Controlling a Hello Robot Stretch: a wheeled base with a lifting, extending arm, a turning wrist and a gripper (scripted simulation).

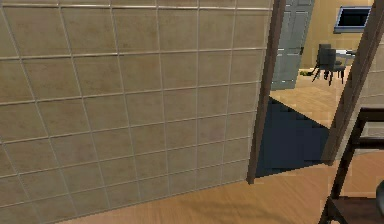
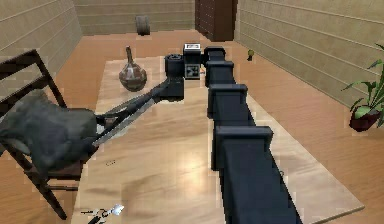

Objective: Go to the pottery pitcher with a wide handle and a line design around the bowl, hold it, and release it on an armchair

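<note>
A brownish pottery vessel (image 2: 130, 70) with a narrow neck and a round belly stands on the pale wooden table, toward the arm side view's upper left. The dark arm (image 2: 235, 130) reaches up the middle to two white marked squares (image 2: 192, 48). Left of them the gripper (image 2: 104, 122) stretches down-left, its thin fingers (image 2: 135, 106) ending at a grey object in front of a dark wooden chair (image 2: 30, 80). The object lies at the fingertips, and the gripper holds it. The vessel is apart from the fingers, farther up the picture.
A tiled wall (image 1: 120, 100) is close ahead, with a doorway (image 1: 310, 90) at its right showing a far table and chair (image 1: 328, 62). A potted plant (image 2: 368, 100) stands at the arm side view's right and a dark cabinet (image 2: 215, 15) at the top. Small bits (image 2: 105, 211) lie at the table's near edge.
</note>
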